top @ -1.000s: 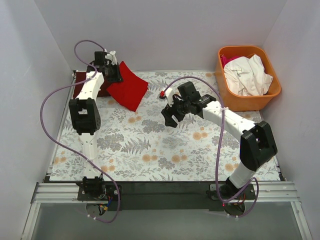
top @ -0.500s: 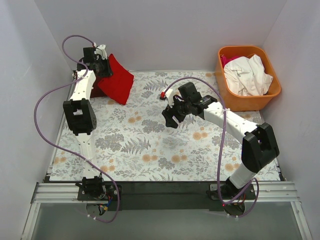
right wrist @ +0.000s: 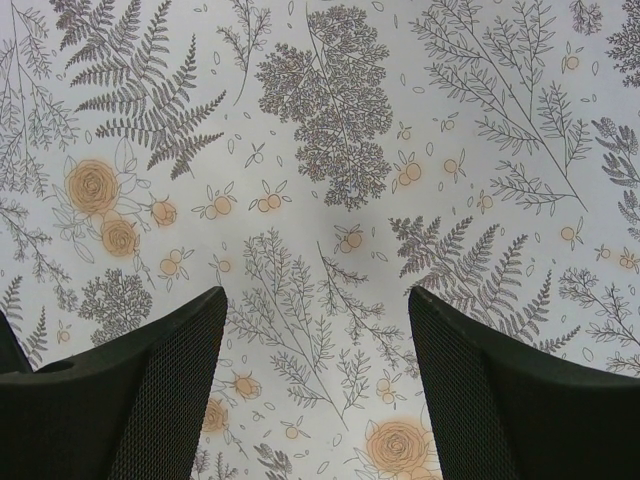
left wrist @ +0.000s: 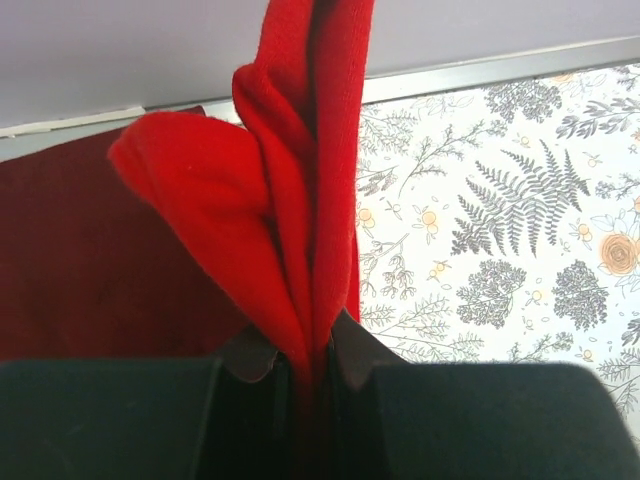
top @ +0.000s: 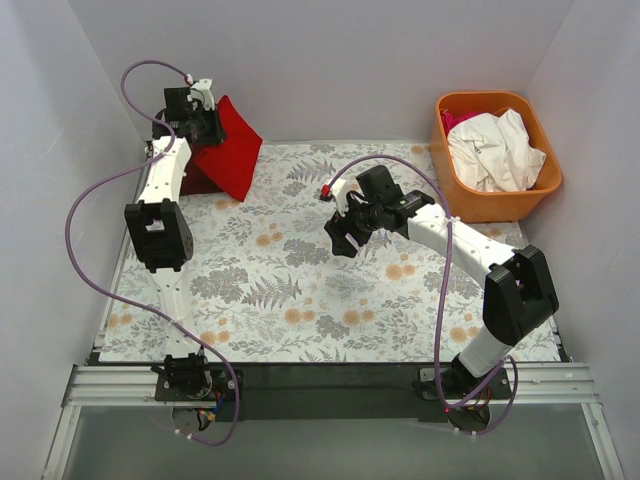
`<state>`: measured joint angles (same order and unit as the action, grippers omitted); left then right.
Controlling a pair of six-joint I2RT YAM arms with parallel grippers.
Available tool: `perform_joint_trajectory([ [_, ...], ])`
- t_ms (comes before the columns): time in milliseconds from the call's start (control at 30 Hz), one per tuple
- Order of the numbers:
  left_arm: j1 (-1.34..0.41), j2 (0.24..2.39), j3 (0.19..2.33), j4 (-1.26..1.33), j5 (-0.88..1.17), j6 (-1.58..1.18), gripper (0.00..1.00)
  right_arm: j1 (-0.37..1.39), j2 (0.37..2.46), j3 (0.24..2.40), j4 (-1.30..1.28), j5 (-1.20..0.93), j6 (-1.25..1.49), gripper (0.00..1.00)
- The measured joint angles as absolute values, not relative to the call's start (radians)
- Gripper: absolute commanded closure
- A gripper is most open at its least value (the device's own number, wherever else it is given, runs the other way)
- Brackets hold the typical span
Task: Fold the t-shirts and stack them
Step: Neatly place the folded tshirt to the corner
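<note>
Left wrist view: the red t-shirt (left wrist: 300,200) hangs bunched in long folds, its edge pinched between the pressed-together fingers of the left claw (left wrist: 305,365). In the top view it drapes down and to the right from this claw (top: 200,118) as a slanted red sheet (top: 232,145). To the left of the claw a dark red shirt (left wrist: 90,270) lies flat at the table's far left corner, hard against the wall. Whether the hanging shirt touches it cannot be told.

The table wears a pale floral cloth (top: 300,290) printed with grey ferns and orange blossoms. Plain white walls (top: 350,70) close in 3 sides.

The left arm stretches tall toward the far left corner, its claw raised above the cloth. The right arm bends at the elbow and reaches toward the table's middle. The right claw (top: 345,232) points down with both fingers (right wrist: 130,390) spread wide, holding nothing over bare cloth.

Well to the right of that claw, by the far right corner, sits an orange basket (top: 540,190) holding a crumpled white shirt (top: 495,150) and a bit of pink cloth (top: 458,120).
</note>
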<state>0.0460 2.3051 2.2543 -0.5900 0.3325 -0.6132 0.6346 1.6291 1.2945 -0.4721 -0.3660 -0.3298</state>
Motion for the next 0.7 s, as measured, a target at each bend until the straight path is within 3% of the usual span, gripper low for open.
perform_joint_trajectory([
  [700,0.049,2.259,2.256,-0.565,0.337,-0.597,1.0,0.635,1.643,1.308,-0.478,-0.371,-0.328,0.21],
])
